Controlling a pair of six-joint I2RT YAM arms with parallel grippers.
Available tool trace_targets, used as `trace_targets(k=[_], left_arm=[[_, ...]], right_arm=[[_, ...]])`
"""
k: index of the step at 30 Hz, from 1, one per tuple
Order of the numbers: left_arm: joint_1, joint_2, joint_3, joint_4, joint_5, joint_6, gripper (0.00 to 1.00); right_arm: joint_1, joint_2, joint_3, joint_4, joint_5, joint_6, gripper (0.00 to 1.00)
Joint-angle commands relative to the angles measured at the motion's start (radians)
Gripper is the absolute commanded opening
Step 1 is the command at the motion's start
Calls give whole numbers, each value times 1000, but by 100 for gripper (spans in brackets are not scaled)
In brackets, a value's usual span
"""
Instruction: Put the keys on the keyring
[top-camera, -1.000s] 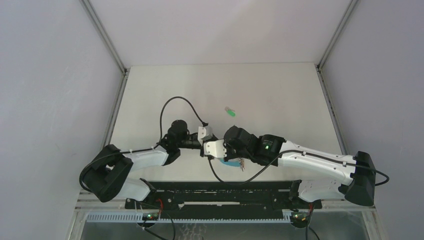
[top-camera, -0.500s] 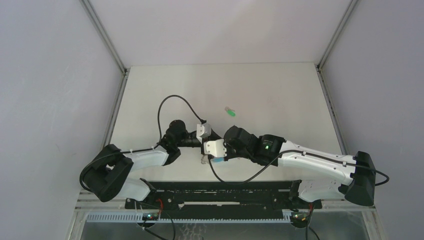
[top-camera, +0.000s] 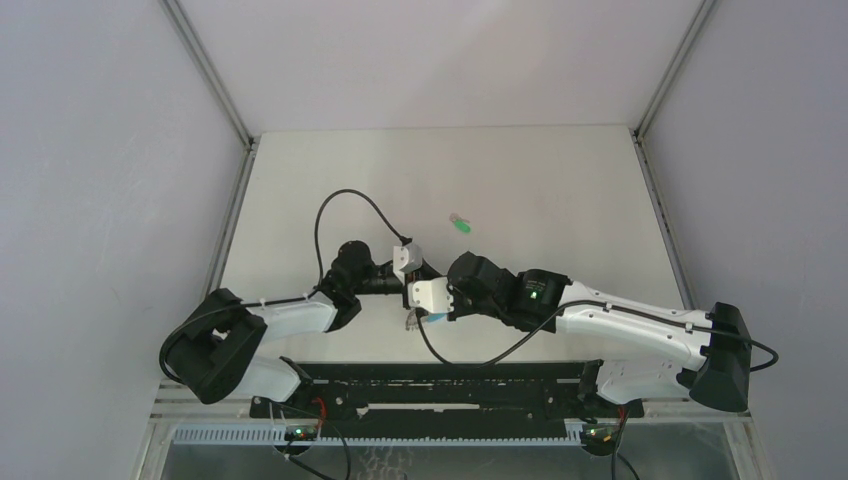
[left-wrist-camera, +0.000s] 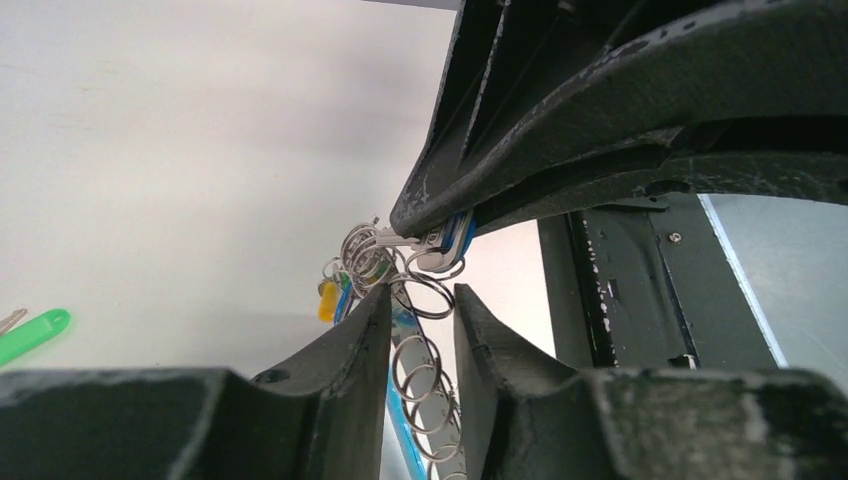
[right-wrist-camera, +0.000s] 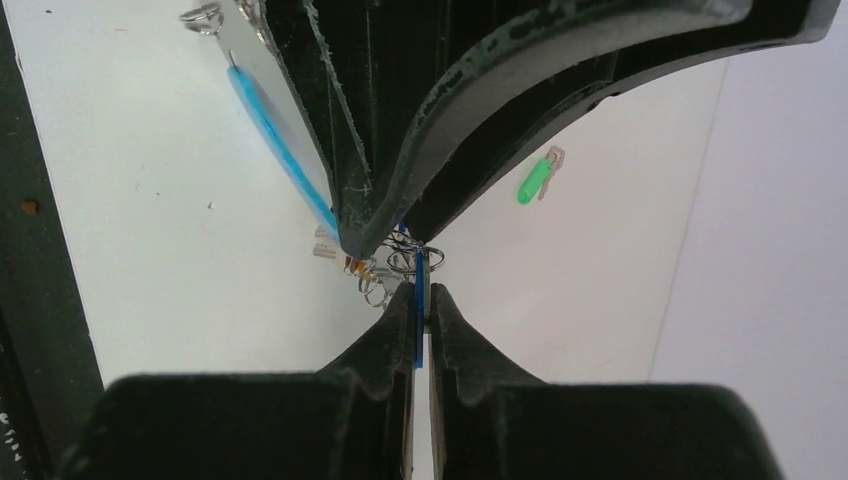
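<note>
The right gripper (right-wrist-camera: 422, 292) is clamped on the flat head of the blue key (right-wrist-camera: 421, 265), seen edge-on between its fingers. The left gripper (left-wrist-camera: 422, 300) meets it tip to tip. Its fingers stand partly apart, with the keyring (right-wrist-camera: 275, 135) wire, turquoise sleeve and a chain of small rings (left-wrist-camera: 415, 355) between them. Whether they pinch it I cannot tell. A yellow piece (left-wrist-camera: 327, 300) sits in the same bundle, all held above the near middle of the table (top-camera: 560, 200).

The step looks like threading the blue key onto the wire. The next move calls for lining the key's hole up with the wire's open end. The green key (top-camera: 461, 226) lies farther back, well apart and unthreaded. No box or tray is in view.
</note>
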Motion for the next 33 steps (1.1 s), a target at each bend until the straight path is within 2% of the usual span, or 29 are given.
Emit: trace_targets(k=[1, 9, 13, 26, 33], left_arm=[[-5, -8, -22, 45, -43, -28, 30], [-5, -21, -30, 45, -89, -30, 13], [-5, -34, -34, 48, -97, -29, 9], [-31, 12, -82, 280, -41, -103, 21], [-40, 39, -75, 301, -23, -110, 23]], right_arm=[[13, -10, 22, 51, 28, 16, 0], [16, -13, 22, 41, 37, 23, 0], [17, -11, 22, 37, 35, 29, 0], [16, -5, 30, 30, 24, 42, 0], [17, -10, 30, 28, 21, 38, 0]])
